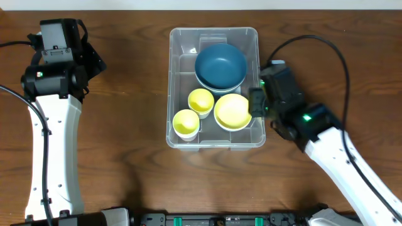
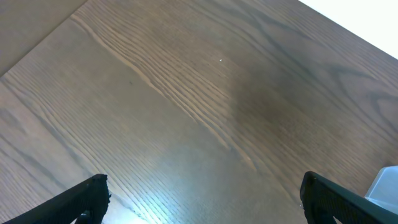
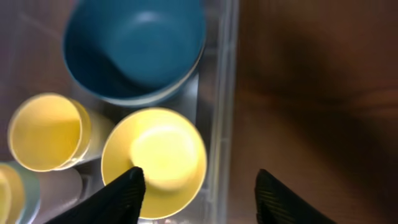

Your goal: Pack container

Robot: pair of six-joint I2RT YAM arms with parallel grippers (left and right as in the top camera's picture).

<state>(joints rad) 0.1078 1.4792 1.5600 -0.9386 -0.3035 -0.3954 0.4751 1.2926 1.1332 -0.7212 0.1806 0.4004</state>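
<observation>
The container (image 1: 178,39) is a clear plastic bin in the middle of the table. Inside it lie a blue bowl (image 1: 220,66), a yellow bowl (image 1: 233,111) and two yellow cups (image 1: 200,100) (image 1: 186,123). My right gripper (image 1: 256,102) hovers open over the bin's right wall. In the right wrist view its fingers (image 3: 121,196) straddle that wall (image 3: 224,93), one over the yellow bowl (image 3: 155,152), the other over the table, holding nothing. The blue bowl (image 3: 134,46) sits beyond. My left gripper (image 2: 205,199) stands wide open over bare wood, far left of the bin.
The brown wooden table (image 1: 125,125) surrounds the bin on all sides. A corner of the container (image 2: 385,183) shows at the right edge of the left wrist view. The left arm (image 1: 53,125) runs along the table's left side, and the right arm (image 1: 339,157) comes in from the lower right.
</observation>
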